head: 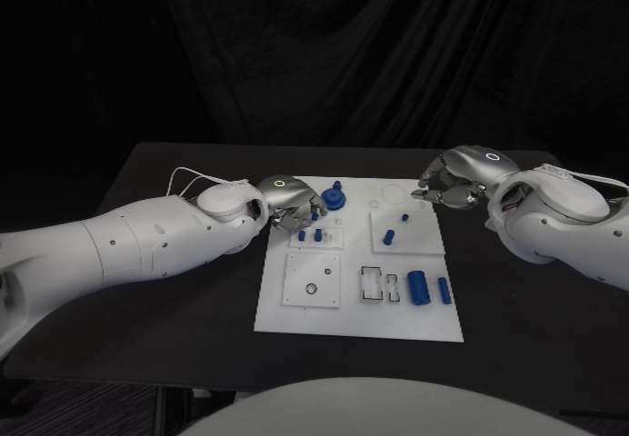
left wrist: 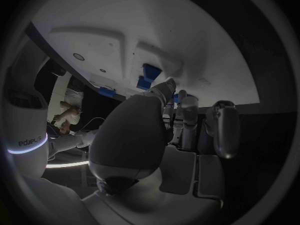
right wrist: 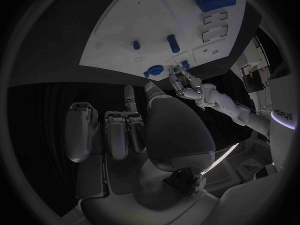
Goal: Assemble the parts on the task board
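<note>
The white task board [head: 361,318] lies mid-table. My left hand [head: 291,200] hovers over its far left part, beside a blue gear-like piece [head: 334,198]. Its thumb and a finger open beside a small blue peg [head: 316,218], seen as a blue sliver at the fingertips [left wrist: 177,98] in the left wrist view. Two short pegs [head: 309,236] stand just below. My right hand [head: 453,186] hangs over the board's far right corner with nothing in it; its fingers [right wrist: 119,130] lie side by side. The right wrist view shows the left hand [right wrist: 187,87] by the gear piece [right wrist: 153,71].
More blue parts sit on the board: a peg [head: 388,237], a smaller one [head: 405,218], a thick cylinder [head: 418,286] and a thinner one [head: 444,290]. Rectangular slots [head: 373,282] and a round hole [head: 311,289] lie near the front. Black table [head: 171,300] surrounds the board.
</note>
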Robot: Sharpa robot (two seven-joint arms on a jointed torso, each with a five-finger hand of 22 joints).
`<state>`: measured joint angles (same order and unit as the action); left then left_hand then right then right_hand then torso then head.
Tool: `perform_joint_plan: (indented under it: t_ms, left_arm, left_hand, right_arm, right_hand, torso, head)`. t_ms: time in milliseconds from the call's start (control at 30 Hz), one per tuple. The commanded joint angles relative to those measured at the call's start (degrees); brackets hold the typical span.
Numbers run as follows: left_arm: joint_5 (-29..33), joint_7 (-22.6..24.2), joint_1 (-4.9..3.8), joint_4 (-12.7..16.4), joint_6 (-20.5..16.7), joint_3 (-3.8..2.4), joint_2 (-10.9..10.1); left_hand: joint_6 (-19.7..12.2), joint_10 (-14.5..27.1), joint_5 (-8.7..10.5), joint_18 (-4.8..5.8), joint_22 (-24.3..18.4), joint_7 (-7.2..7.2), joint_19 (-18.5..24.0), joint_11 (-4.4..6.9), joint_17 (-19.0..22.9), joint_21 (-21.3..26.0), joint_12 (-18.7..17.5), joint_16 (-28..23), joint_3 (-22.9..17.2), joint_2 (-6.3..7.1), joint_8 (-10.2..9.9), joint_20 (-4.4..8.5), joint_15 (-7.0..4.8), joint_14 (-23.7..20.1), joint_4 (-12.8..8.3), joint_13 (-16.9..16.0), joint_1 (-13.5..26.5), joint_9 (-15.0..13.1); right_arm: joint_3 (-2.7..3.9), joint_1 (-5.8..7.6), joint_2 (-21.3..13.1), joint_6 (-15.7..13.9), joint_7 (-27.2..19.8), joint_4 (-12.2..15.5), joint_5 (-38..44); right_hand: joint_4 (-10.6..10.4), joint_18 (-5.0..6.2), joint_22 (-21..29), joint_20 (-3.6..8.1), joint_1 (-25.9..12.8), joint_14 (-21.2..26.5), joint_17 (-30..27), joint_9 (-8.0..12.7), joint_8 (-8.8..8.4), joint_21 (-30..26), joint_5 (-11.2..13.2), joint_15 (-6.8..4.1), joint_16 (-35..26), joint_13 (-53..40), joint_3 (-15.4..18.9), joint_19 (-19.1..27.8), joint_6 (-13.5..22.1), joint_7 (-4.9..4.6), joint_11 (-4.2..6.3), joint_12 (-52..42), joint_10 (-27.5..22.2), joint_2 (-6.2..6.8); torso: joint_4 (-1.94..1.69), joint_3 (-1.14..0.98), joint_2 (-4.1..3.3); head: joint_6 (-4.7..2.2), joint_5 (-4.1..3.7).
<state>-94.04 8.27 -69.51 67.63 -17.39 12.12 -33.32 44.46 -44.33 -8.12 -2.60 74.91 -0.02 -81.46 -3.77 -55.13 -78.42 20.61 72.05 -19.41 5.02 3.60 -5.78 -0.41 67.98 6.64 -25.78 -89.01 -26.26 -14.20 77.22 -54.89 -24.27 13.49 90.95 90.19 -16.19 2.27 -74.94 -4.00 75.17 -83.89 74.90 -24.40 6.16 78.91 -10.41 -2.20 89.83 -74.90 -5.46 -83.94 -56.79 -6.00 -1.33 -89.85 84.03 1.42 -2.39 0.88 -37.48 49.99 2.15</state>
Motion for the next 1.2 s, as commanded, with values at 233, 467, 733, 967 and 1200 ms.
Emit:
perform_joint_plan:
  t_ms: [233, 467, 733, 967, 1200]
  left_arm:
    - [-0.03, -1.04, 0.12, 0.15, -8.63, -0.05, -1.59]
    - [0.04, -1.54, 0.13, 0.67, -18.34, -0.05, -4.30]
    - [21.14, 16.85, 0.11, 4.69, -24.10, -0.05, -10.72]
    - [48.10, 30.26, 0.11, 11.36, -12.50, -0.04, -16.46]
    - [73.26, 34.85, 0.12, 15.49, 2.43, -0.04, -18.85]
  left_hand:
    - [-1.30, 0.81, 0.24, -0.36, 11.15, -0.61, 0.30, -0.24, 0.17, 0.32, -0.31, -0.37, -0.21, 0.75, -0.12, -0.17, 0.51, -0.18, -0.24, 0.02, 0.11, 0.62]
    - [-0.03, -0.02, -0.08, -1.01, 10.26, -0.57, 2.49, -0.09, 4.06, 3.18, 1.78, -2.81, -0.12, 0.63, 0.44, -0.45, 0.65, -3.43, 0.13, -0.87, 0.41, 1.01]
    - [5.90, 2.41, -3.24, -5.96, -0.52, 2.90, 38.74, -0.01, 21.99, 42.85, 5.16, -26.21, -1.23, 0.20, 1.39, -2.44, 4.15, -25.00, 5.13, -1.01, 2.74, 1.88]
    - [3.36, 12.16, -6.07, -5.69, -13.00, 3.63, 56.53, -0.84, 35.58, 64.65, 1.62, -47.90, 3.40, -2.19, 0.08, -2.88, 5.02, -40.49, 10.13, 5.55, 8.25, 5.53]
    - [-3.15, 26.94, -14.89, -7.47, -25.06, 4.47, 66.19, -0.03, 48.71, 75.02, -6.75, -67.37, 10.43, -6.36, 0.09, -4.37, 4.18, -58.95, 10.21, 15.72, 10.36, 11.59]
  right_arm:
    - [0.03, -0.13, -0.24, 0.16, 0.06, 0.06, 0.15]
    - [0.03, -0.17, -0.49, 0.45, -0.03, 0.05, 0.15]
    - [0.03, -0.23, -0.81, -0.77, -1.74, 0.11, 0.15]
    - [0.03, -0.49, -1.05, -1.42, -3.16, 0.13, 0.15]
    - [0.03, -2.00, -1.11, 0.66, -3.24, -0.54, 0.17]
  right_hand:
    - [0.15, 0.40, -11.54, -0.26, 0.64, -6.11, 15.10, 0.05, -0.20, -0.25, -0.26, 0.19, 0.17, -15.10, -0.09, -0.91, -0.26, 0.02, -0.38, -0.15, 5.97, -0.13]
    - [0.35, 0.47, -11.44, -0.26, 1.06, -6.11, 15.10, 0.06, -0.24, -0.59, -0.40, 0.19, 0.17, -15.10, -0.16, -0.74, -0.31, 0.07, -0.35, -0.15, 5.97, 0.02]
    - [2.17, 2.23, -8.84, -0.22, 6.89, -3.19, 9.56, 0.10, -0.63, -9.41, -15.11, 0.10, -8.03, -2.74, -4.05, 3.54, -0.60, 0.04, -0.24, 12.49, -9.50, 2.25]
    - [2.27, 3.11, -7.44, -0.30, 8.86, -1.24, 6.51, 0.08, -1.29, -14.82, -19.38, 0.21, -12.31, 11.74, -7.91, 6.09, 0.50, -0.37, -0.29, 29.51, -26.66, 4.90]
    - [2.05, 4.38, -5.60, -1.16, 9.14, 3.69, 0.91, -0.06, -2.07, -23.45, -19.99, 1.33, -19.98, 25.37, -11.44, 10.74, 3.37, -0.96, -1.99, 46.74, -41.66, 6.85]
  torso:
    - [-0.04, 0.05, 0.01]
    - [-0.09, 0.07, -0.01]
    - [-0.19, 0.16, 0.03]
    - [-0.22, 0.19, 0.05]
    - [-0.44, 0.17, -0.15]
  head:
    - [0.01, -0.01]
    - [0.01, 0.05]
    - [0.01, -0.22]
    - [0.01, -0.84]
    - [0.01, -1.36]
